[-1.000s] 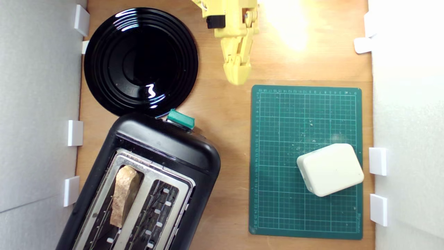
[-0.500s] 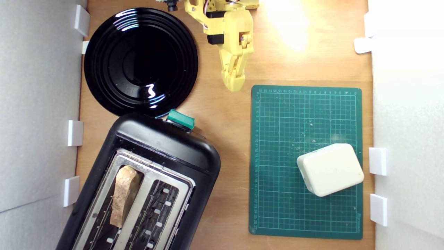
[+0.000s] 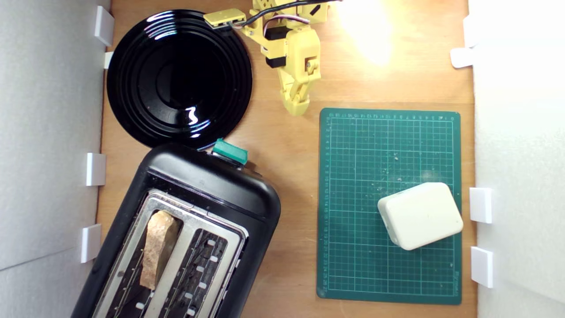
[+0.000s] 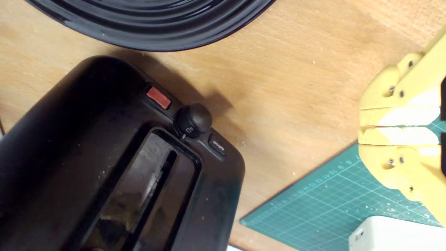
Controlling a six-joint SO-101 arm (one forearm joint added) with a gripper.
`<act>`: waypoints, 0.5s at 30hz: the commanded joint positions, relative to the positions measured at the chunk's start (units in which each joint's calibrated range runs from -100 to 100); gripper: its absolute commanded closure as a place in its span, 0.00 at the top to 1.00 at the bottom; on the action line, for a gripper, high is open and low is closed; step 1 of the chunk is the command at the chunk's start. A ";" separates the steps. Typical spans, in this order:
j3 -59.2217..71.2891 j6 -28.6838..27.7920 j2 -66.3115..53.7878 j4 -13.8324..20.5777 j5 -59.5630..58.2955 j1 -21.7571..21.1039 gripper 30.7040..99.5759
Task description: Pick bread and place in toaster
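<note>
One bread [image 3: 155, 249] slice upright in toaster [image 3: 207, 185] slot, lower left of frame; fingers [image 4: 397, 116] pressed together, empty, above worktop [image 3: 282, 145].

Gripper [image 3: 296, 107] lower over worktop [image 3: 282, 132] than a second ago, narrower from above; wrist camera bracket [image 3: 224, 17] now visible.

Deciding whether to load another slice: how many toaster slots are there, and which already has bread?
2. The slot toward the exterior view's left holds the bread; the slot beside it looks empty, though the frame cuts off the lower ends of both.
</note>
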 commanded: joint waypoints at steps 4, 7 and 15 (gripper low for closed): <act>0.31 1.23 -0.43 0.04 -0.16 -2.06 0.12; 0.31 1.49 -0.43 0.04 0.01 -2.06 0.12; 0.40 1.44 -0.43 -0.05 3.25 -2.14 0.12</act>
